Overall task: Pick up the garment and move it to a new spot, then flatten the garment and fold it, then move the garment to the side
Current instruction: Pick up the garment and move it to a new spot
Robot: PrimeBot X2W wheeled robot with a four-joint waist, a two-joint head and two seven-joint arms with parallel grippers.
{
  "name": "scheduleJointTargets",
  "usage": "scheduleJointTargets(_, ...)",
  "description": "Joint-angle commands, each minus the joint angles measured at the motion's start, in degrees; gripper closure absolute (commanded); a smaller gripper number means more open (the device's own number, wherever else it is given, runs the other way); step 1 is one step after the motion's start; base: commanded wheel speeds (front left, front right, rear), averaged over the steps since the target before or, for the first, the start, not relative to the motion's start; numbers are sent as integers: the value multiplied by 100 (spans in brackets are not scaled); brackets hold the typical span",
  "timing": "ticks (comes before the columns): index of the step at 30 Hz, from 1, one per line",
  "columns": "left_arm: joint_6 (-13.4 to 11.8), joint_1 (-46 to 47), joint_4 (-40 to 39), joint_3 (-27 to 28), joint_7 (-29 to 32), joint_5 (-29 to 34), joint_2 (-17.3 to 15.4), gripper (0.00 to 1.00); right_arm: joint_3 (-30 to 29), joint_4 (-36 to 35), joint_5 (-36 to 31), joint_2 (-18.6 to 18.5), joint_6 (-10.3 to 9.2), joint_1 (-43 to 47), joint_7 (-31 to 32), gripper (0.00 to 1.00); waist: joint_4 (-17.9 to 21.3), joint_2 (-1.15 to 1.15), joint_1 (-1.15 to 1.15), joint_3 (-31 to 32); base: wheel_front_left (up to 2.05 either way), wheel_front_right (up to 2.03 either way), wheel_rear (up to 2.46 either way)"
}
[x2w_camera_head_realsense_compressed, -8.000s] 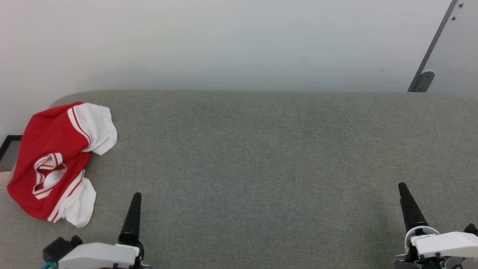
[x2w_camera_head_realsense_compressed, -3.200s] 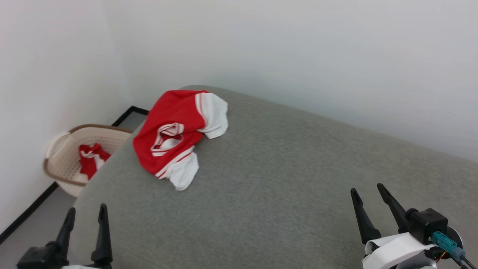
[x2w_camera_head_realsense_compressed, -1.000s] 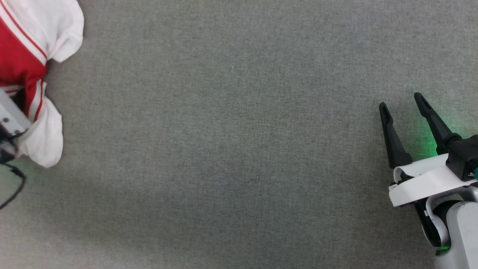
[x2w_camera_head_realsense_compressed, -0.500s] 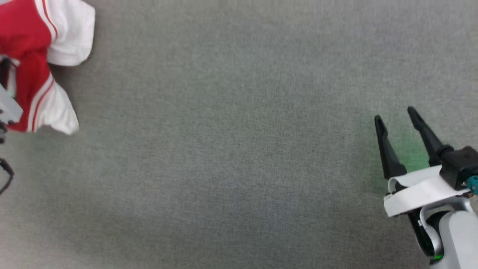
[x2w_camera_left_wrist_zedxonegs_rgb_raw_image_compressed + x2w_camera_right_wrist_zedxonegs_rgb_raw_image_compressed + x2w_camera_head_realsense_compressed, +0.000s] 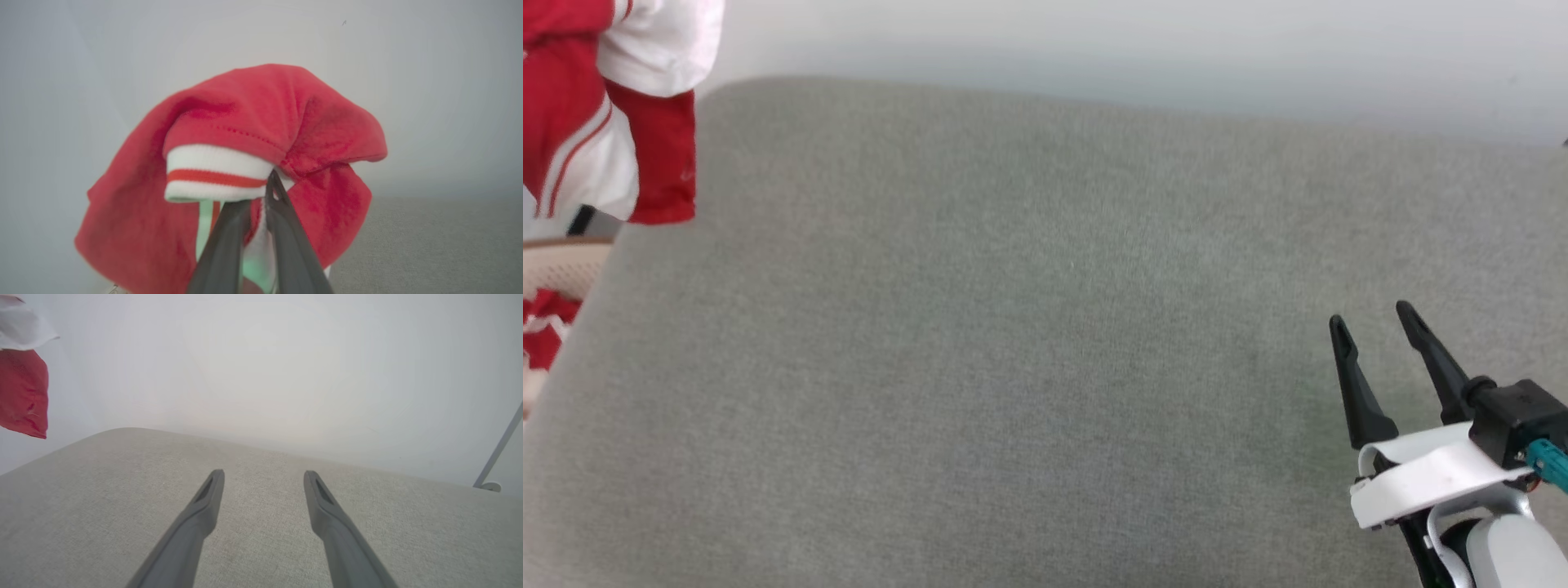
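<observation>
left gripper [image 5: 257, 192] is clamped on the garment [image 5: 229, 122], fingers pressed together on a small bite of cloth right by the striped trim. the garment hangs bunched in the air at the far left, clear of the grey surface [image 5: 1045, 327], out by its far left corner. right gripper [image 5: 1372, 322] sits low over the near right of the surface, fingers apart and holding nothing, well apart from the garment.

risks: the bite looks thin and close to an edge, so a quick swing could pull the cloth out. if it slips here, the garment likely goes off the left edge toward the basket [image 5: 560, 253], which sits lower down beside the surface. the basket has another red cloth [image 5: 543, 335] in it, so there's a mix-up risk. hanging as a lump, the garment will probably land crumpled with sleeves tucked under, which makes flattening slower. the low hem could drag on the surface during the carry and twist the garment more if the arm drops early.

around: a plain pale wall [image 5: 1094, 41] behind the surface, and a thin metal rail [image 5: 496, 451] far right in the right wrist view. i see no obstacle between the garment and the middle of the surface, so the path rightward looks open. only the right gripper is on that side, and it's well clear.
</observation>
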State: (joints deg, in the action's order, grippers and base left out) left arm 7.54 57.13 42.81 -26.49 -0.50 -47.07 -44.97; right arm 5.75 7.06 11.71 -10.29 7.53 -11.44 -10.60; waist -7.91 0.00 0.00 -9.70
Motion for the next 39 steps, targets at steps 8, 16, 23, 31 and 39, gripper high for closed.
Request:
scheduleJointTargets(8,-327,-212,-1202,-9,673,-105,-353,100,-122,-116,84,28,-8,283,-32,0,96,0,0,701,0,0,0)
scheduleJointTargets(16,-1017,-812,-3146,99,1410,-375,-758,100,-357,-195,75,-34,-8,335,-61,0,458,0,0,690,0,0,0)
scheduleJointTargets(23,-1574,-1216,-4547,-5,1811,-385,-847,100,-594,-213,20,-39,-8,263,-106,0,996,0,0,530,0,0,0)
scheduleJointTargets(31,-1789,-1137,-5293,-398,2154,-287,-452,100,-886,-148,-105,77,-8,248,-205,0,1587,0,0,348,0,0,0)
scheduleJointTargets(39,-1913,-1150,-5528,-1015,2387,-110,178,100,-1072,-61,-216,246,-8,267,-311,0,1972,0,0,144,0,0,0)
